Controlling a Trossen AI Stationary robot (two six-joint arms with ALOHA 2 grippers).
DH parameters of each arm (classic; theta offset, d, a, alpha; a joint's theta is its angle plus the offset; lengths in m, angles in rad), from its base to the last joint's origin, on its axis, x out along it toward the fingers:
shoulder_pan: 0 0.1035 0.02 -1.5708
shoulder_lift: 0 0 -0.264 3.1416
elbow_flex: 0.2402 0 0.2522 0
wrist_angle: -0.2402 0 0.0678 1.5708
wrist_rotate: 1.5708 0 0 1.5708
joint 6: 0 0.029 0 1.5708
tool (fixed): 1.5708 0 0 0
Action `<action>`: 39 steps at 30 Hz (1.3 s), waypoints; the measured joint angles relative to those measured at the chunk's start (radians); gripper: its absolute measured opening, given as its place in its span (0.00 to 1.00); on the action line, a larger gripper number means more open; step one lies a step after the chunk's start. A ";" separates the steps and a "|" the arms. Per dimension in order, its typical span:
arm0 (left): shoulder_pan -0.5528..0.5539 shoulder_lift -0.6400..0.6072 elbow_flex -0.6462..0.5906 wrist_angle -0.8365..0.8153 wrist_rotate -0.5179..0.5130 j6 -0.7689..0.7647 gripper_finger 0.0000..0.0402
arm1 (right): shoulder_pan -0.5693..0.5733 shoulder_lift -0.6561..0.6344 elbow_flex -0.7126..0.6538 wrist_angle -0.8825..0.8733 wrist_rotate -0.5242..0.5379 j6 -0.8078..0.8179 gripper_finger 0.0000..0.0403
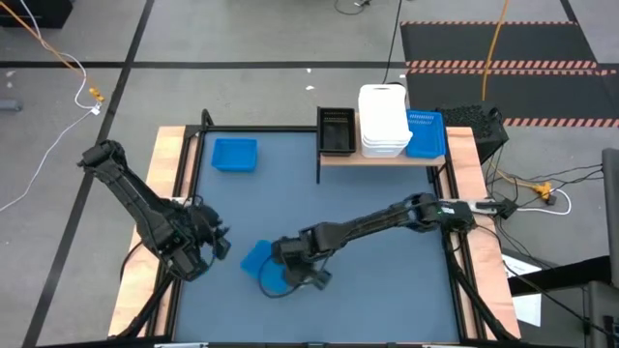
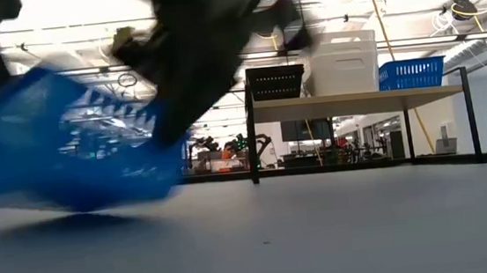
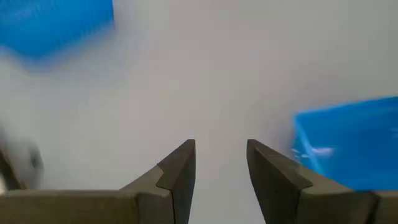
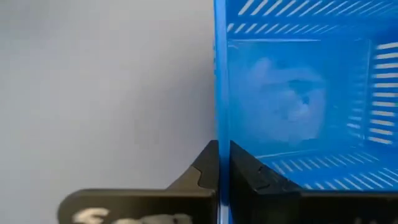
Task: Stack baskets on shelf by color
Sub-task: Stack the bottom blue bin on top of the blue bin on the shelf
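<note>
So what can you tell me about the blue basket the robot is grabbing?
The blue basket is a small, shallow tray of bright blue plastic with slatted walls and nothing inside. The right gripper is shut on one of its side walls, one finger inside and one outside. It sits near the front of the dark tabletop, and in the low view it looks tilted, one end lifted.

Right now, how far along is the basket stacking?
Done: the shelf holds the black basket, a white stack and one blue basket. In hand: the right gripper is shut on the wall of a second blue basket near the table's front. Left: that one and the third blue basket at the table's back left. The left gripper is moving, part open.
</note>
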 joint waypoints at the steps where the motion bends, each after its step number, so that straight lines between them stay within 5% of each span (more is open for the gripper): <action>1: 0.002 -0.001 0.000 -0.005 -0.082 0.041 0.36 | 0.005 -0.037 -0.002 -0.063 -0.001 0.032 0.01; 4: 0.018 -0.004 0.000 0.027 -0.262 0.253 0.36 | 0.023 -0.209 -0.056 -0.209 0.011 0.140 0.01; 12: 0.040 0.009 0.000 0.286 -0.250 0.574 0.36 | 0.051 -0.833 -0.396 -0.527 0.301 0.506 0.00; 19: 0.062 0.009 0.000 0.387 -0.262 0.764 0.36 | 0.046 -1.243 -0.514 -0.760 0.576 0.797 0.00; 26: 0.144 0.009 0.000 0.451 -0.262 0.916 0.36 | 0.042 -1.378 -0.514 -0.805 0.708 0.821 0.00; 31: 0.208 0.009 0.000 0.521 -0.259 1.072 0.36 | 0.023 -1.373 -0.516 -0.843 0.964 0.776 0.00; 39: 0.315 -0.030 0.000 0.736 -0.234 1.380 0.36 | -0.255 -1.239 -0.518 -0.846 1.016 0.538 0.00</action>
